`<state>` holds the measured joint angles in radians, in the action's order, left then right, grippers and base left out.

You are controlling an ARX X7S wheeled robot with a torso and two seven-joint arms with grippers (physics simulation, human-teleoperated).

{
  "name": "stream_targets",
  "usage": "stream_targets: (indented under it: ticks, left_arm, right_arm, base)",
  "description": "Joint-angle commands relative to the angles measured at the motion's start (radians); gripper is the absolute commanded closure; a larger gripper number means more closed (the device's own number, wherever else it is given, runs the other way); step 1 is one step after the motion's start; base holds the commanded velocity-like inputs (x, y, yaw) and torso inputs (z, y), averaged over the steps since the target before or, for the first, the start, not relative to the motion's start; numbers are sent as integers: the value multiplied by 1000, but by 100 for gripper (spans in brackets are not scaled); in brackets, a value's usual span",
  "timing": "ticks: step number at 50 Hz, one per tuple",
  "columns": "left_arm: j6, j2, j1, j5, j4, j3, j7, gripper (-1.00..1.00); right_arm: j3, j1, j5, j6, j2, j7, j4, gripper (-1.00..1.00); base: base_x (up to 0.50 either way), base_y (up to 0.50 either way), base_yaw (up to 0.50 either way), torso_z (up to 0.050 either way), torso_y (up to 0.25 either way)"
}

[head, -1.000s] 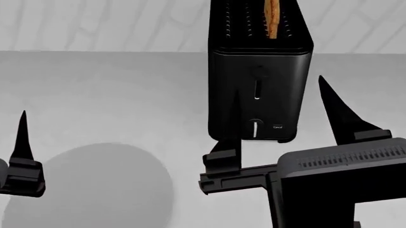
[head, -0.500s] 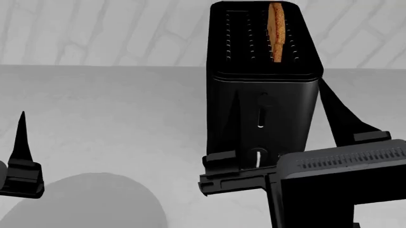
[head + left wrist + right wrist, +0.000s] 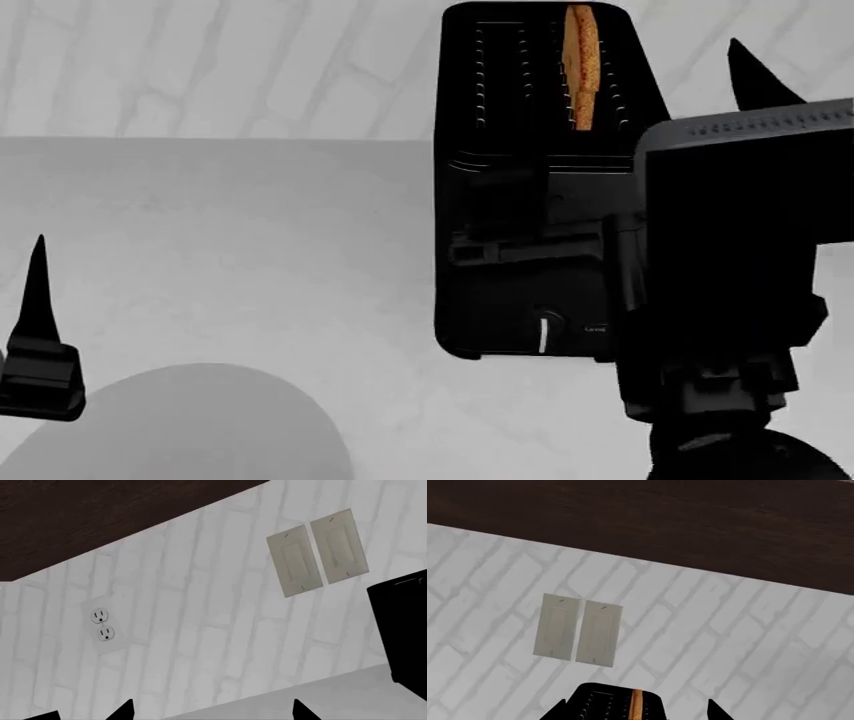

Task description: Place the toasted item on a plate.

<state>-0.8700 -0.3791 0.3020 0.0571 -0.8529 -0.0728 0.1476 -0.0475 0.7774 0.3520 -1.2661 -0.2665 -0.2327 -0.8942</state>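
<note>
Toast point(image 3: 581, 65) stands in the toaster point(image 3: 534, 200), beyond the open, empty right tool point(image 3: 637, 707).

White brick wall point(image 3: 200, 610), dark wood cabinet point(image 3: 660, 525) above, twin beige switch plates point(image 3: 578, 630), white outlet point(image 3: 103, 625), pale grey surface point(image 3: 214, 240)

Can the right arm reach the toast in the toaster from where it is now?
Probably yes. The right tool is open, raised beside the toaster, and the toast stands up out of the slot with nothing above it. The right wrist view shows it between the fingertips.
</note>
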Motion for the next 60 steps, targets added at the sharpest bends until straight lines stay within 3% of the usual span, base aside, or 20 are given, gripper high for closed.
stream_targets:
  ticks: [1,10,18,29,60]
  left_arm:
    - [-5,-2,-5,8,-12,6,0,-100]
    - [-14,-6,-6,11,-23,9,0,-100]
    - [-26,-8,-6,17,-40,16,0,-100]
    - [-24,-10,-3,20,-38,15,2,-100]
    - [6,-10,-23,27,-25,15,11,-100]
  right_arm:
    - [56,265,55,-231,3,16,106,-100]
    - [-16,349,30,-135,-31,40,304,-100]
    - [-97,479,15,-21,4,94,578,-100]
    - [-123,506,-12,103,37,124,841,-100]
    - [-132,710,-38,122,116,119,1357,-100]
  base:
    - [0,0,0,0,0]
    - [0,0,0,0,0]
    - [0,0,0,0,0]
    - [0,0,0,0,0]
    - [0,0,0,0,0]
